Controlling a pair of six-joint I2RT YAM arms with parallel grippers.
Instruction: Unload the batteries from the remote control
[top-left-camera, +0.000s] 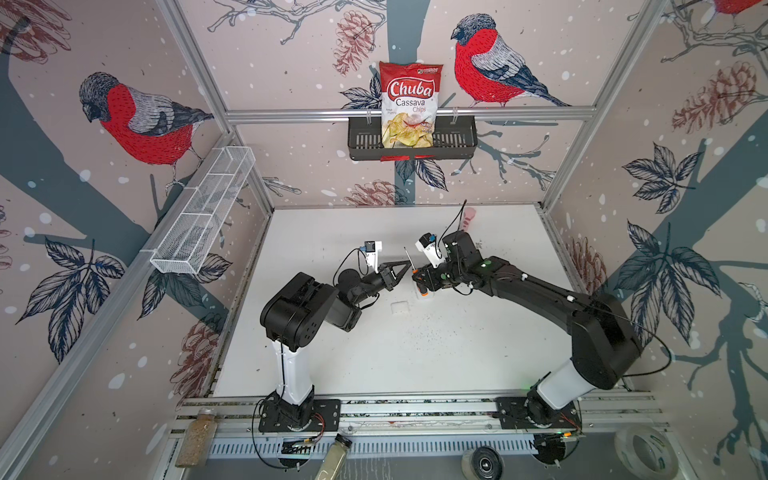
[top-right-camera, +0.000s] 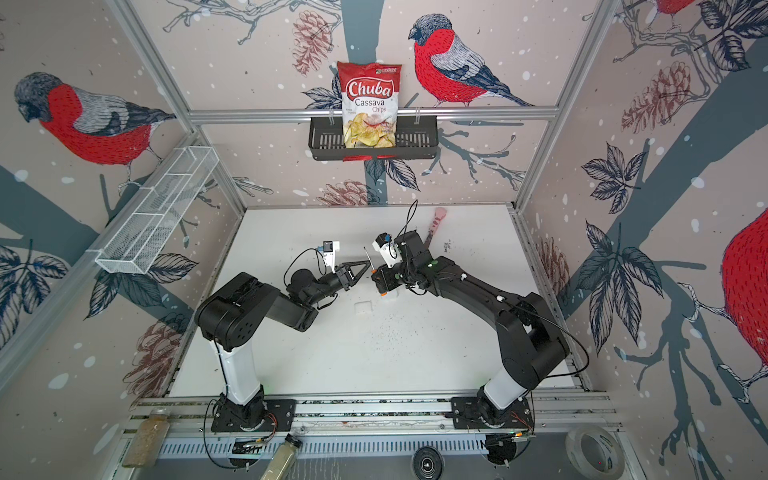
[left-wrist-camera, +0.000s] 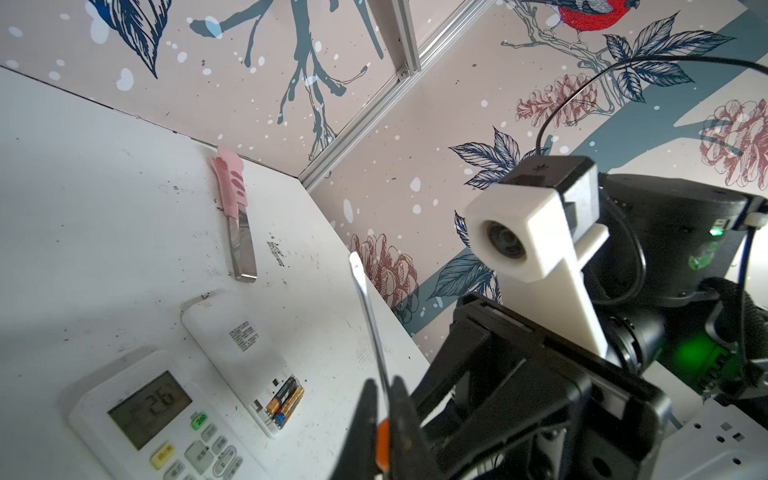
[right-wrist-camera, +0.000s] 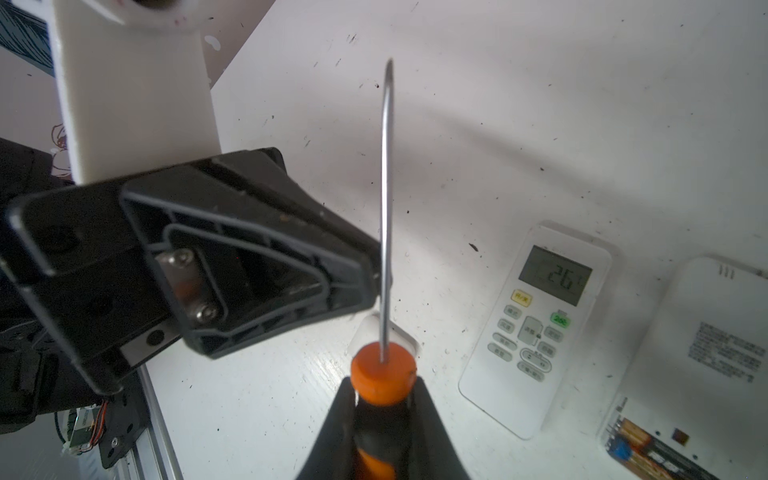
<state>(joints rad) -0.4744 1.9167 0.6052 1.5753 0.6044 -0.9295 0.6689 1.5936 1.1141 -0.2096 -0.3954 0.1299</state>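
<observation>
A white remote control (left-wrist-camera: 237, 345) lies face down on the table with its back compartment uncovered, and the batteries (left-wrist-camera: 284, 401) sit side by side inside it; they also show in the right wrist view (right-wrist-camera: 640, 449). My right gripper (right-wrist-camera: 384, 382) is shut on the orange-and-black handle of a screwdriver (right-wrist-camera: 386, 208), held above the table with its shaft pointing away. My left gripper (left-wrist-camera: 380, 384) has its jaws slightly apart on either side of that shaft, just beyond the handle. In both top views the grippers (top-left-camera: 409, 262) (top-right-camera: 369, 262) meet at the table's middle.
A second white remote (left-wrist-camera: 166, 415) lies face up beside the first, its display reading 26. A small white cover piece (top-left-camera: 400, 307) rests on the table near the grippers. A pink-handled blade (left-wrist-camera: 235, 224) lies by the back wall. A black basket (top-left-camera: 361, 141) holds a chips bag.
</observation>
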